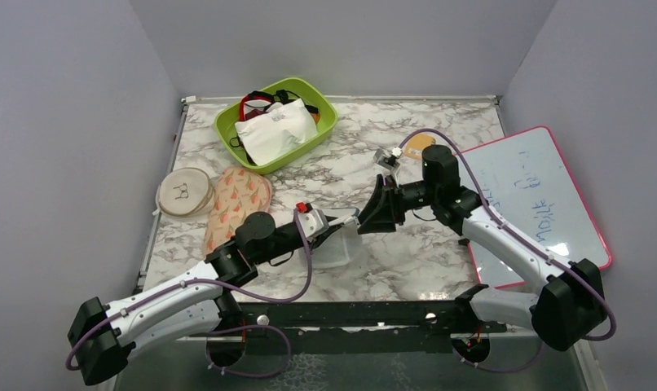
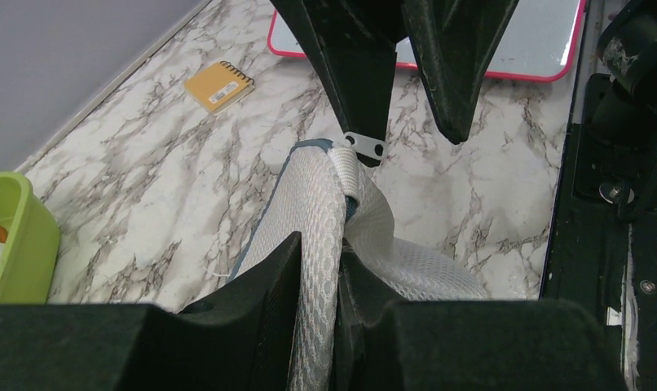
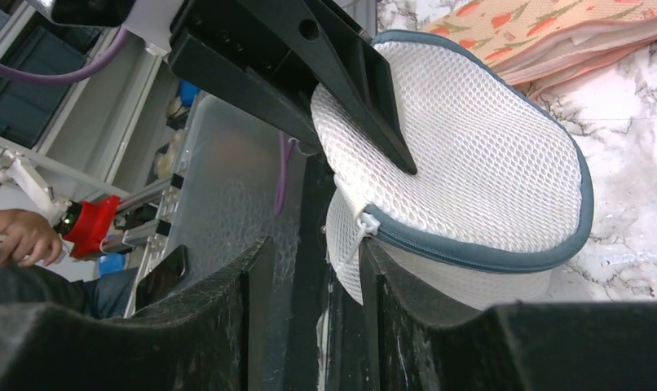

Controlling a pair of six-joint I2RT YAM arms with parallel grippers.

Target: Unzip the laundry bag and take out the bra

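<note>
Left gripper [image 2: 319, 252] clenches the mesh rim of the laundry bag [image 3: 488, 155], upended at the marble table's [image 2: 187, 163] near middle, while the right gripper [image 3: 313, 248], jaws parted, straddles the zip pull [image 3: 364, 225]; unzipping likely begins once it pinches and draws that tab.

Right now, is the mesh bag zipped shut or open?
Shut, as far as shown: on the laundry bag, the zip band runs closed from the slider around the rim.

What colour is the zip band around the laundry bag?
Grey-blue zip band, clearest in the right wrist view.
</note>
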